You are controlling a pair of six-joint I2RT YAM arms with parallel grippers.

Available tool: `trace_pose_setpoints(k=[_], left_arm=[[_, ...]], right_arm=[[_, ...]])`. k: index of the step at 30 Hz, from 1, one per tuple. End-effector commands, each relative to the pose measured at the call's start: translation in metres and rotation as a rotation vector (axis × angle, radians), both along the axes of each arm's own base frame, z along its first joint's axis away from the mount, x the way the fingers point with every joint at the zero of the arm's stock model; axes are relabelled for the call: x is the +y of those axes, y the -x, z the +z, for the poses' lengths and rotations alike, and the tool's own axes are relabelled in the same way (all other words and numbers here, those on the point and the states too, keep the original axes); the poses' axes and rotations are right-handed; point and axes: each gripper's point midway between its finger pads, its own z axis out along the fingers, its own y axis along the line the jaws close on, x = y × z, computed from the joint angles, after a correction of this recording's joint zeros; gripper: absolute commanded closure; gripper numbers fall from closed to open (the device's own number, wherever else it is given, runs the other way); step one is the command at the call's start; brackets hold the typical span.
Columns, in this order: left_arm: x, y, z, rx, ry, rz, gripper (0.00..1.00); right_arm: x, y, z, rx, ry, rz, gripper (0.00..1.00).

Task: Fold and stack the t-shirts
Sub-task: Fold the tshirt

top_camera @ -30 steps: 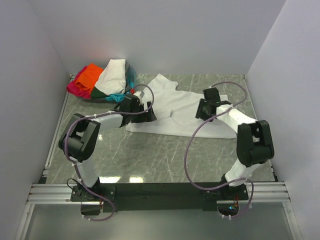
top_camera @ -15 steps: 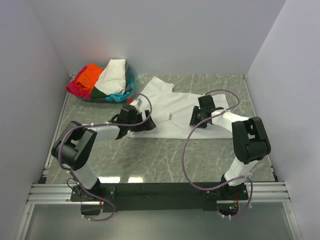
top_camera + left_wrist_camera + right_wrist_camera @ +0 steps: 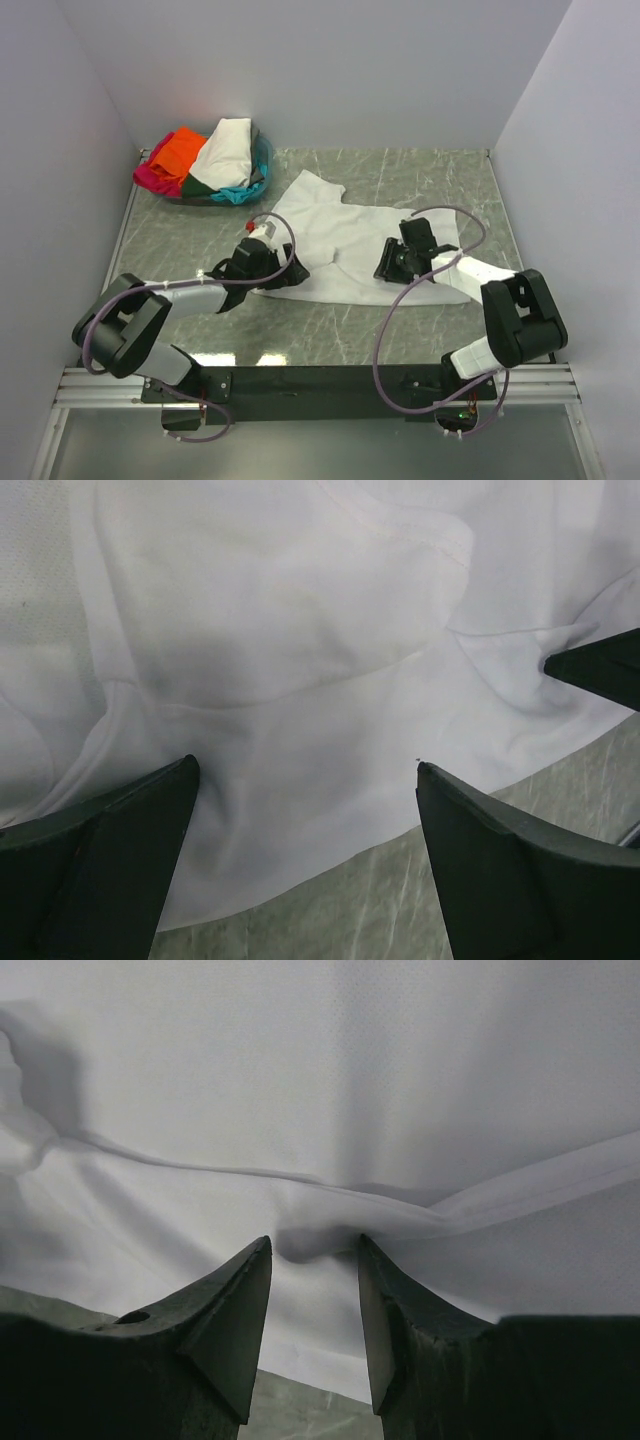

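The green marbled table (image 3: 330, 320) lies uncovered on the near side of both pairs of jaws. The near hem of the white t-shirt (image 3: 340, 225) runs just in front of the fingertips, and from there the cloth spreads flat on the table to the far side of them.

The left gripper (image 3: 305, 780) is low over the left near edge of this shirt. Its jaws stand wide apart. Between them there is only smooth cloth with one soft fold, and nothing is pinched. The hem passes on a slant just at the near side of its fingers (image 3: 130, 830), and a curved seam crosses the cloth farther beyond them.

The right gripper (image 3: 315, 1250) is down on the right part of the same shirt. Its jaws are about half way together, and a raised ridge of cloth runs across at the tips and into the gap. The ridge seems to be taken between them, but I cannot tell whether the fingers really press it.

Well beyond the left jaws and to their left, in the far corner, lies a pile apart from the white shirt: the cream-white shirt (image 3: 225, 150) on top, with the orange shirt (image 3: 178, 150), the magenta-pink shirt (image 3: 150, 178), the dark green shirt (image 3: 197, 186) and the teal shirt (image 3: 235, 193).
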Motion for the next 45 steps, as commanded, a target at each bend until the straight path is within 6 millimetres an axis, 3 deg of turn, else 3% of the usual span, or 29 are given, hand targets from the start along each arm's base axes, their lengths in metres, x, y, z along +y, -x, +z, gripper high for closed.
trace_pose_setpoints(k=[1, 6, 8, 9, 10, 12, 14, 15, 16, 18, 19, 23, 24, 25, 26, 27, 28, 29, 30, 31, 32, 33, 34, 35, 36, 37, 39, 40, 45], left_arm=[[0.040, 0.066, -0.064, 0.271, -0.155, 0.055, 0.01], [0.044, 0.084, -0.066, 0.286, -0.161, 0.066, 0.01], [0.043, 0.086, -0.057, 0.272, -0.161, 0.073, 0.01], [0.040, 0.087, -0.051, 0.261, -0.160, 0.064, 0.01], [0.031, 0.079, -0.031, 0.219, -0.123, 0.055, 0.01], [0.035, 0.071, -0.008, 0.165, -0.137, 0.085, 0.01], [0.029, 0.055, 0.026, 0.089, -0.118, 0.094, 0.01], [0.033, 0.051, 0.038, 0.061, -0.134, 0.108, 0.01], [0.027, 0.037, 0.065, -0.003, -0.122, 0.107, 0.01], [0.025, 0.023, 0.088, -0.068, -0.136, 0.117, 0.01], [0.022, 0.006, 0.109, -0.124, -0.158, 0.124, 0.01], [0.001, -0.039, 0.142, -0.205, -0.204, 0.108, 0.01], [-0.005, -0.053, 0.129, -0.181, -0.235, 0.100, 0.01], [-0.017, -0.070, 0.151, -0.227, -0.215, 0.084, 0.01], [-0.023, -0.082, 0.155, -0.243, -0.216, 0.083, 0.01], [-0.028, -0.098, 0.135, -0.217, -0.264, 0.071, 0.01], [-0.038, -0.119, 0.158, -0.261, -0.243, 0.078, 0.01], [-0.042, -0.132, 0.156, -0.263, -0.263, 0.082, 0.01], [-0.045, -0.150, 0.129, -0.225, -0.308, 0.079, 0.01], [-0.054, -0.172, 0.152, -0.272, -0.290, 0.084, 0.01], [-0.055, -0.185, 0.148, -0.266, -0.305, 0.090, 0.01], [-0.051, -0.202, 0.116, -0.213, -0.353, 0.094, 0.01], [-0.057, -0.221, 0.135, -0.251, -0.331, 0.102, 0.01], [-0.058, -0.231, 0.130, -0.246, -0.333, 0.102, 0.01], [-0.052, -0.243, 0.104, -0.211, -0.370, 0.104, 0.01], [-0.053, -0.258, 0.115, -0.237, -0.355, 0.122, 0.01], [-0.041, -0.276, 0.089, -0.197, -0.381, 0.141, 0.02], [-0.040, -0.283, 0.092, -0.205, -0.374, 0.150, 0.04], [-0.022, -0.301, 0.068, -0.180, -0.372, 0.180, 0.09]], right_arm=[[-0.011, 0.056, -0.024, 0.172, 0.032, 0.003, 0.52], [-0.016, 0.069, -0.017, 0.157, 0.038, -0.004, 0.51], [-0.017, 0.067, -0.011, 0.139, 0.040, 0.001, 0.51], [-0.017, 0.063, -0.001, 0.116, 0.037, 0.000, 0.51], [-0.019, 0.059, 0.005, 0.093, 0.049, -0.006, 0.50], [-0.020, 0.048, 0.029, 0.034, 0.058, -0.008, 0.50], [-0.023, 0.037, 0.049, -0.027, 0.073, -0.018, 0.49], [-0.022, 0.028, 0.070, -0.082, 0.063, -0.022, 0.48], [-0.025, 0.023, 0.079, -0.115, 0.076, -0.035, 0.47], [-0.028, 0.008, 0.106, -0.194, 0.086, -0.050, 0.45], [-0.030, 0.003, 0.114, -0.217, 0.094, -0.058, 0.44], [-0.030, -0.017, 0.138, -0.288, 0.080, -0.071, 0.43], [-0.026, -0.024, 0.144, -0.309, 0.056, -0.064, 0.43], [-0.025, -0.027, 0.147, -0.322, 0.043, -0.063, 0.43], [-0.025, -0.031, 0.148, -0.324, 0.030, -0.069, 0.43], [-0.021, -0.035, 0.150, -0.333, 0.011, -0.059, 0.43], [-0.018, -0.037, 0.151, -0.339, -0.001, -0.055, 0.43], [-0.017, -0.039, 0.150, -0.339, -0.007, -0.052, 0.43], [-0.014, -0.042, 0.151, -0.349, -0.021, -0.043, 0.44], [-0.013, -0.043, 0.150, -0.351, -0.027, -0.038, 0.44], [-0.013, -0.045, 0.150, -0.357, -0.026, -0.035, 0.44], [-0.015, -0.048, 0.147, -0.359, -0.026, -0.038, 0.44], [-0.015, -0.049, 0.147, -0.358, -0.036, -0.033, 0.44], [-0.016, -0.050, 0.148, -0.360, -0.046, -0.033, 0.44], [-0.020, -0.052, 0.147, -0.370, -0.053, -0.041, 0.44], [-0.018, -0.051, 0.148, -0.371, -0.072, -0.032, 0.44], [-0.025, -0.050, 0.144, -0.373, -0.076, -0.043, 0.44], [-0.027, -0.050, 0.143, -0.375, -0.078, -0.042, 0.44], [-0.039, -0.043, 0.134, -0.369, -0.097, -0.044, 0.44]])
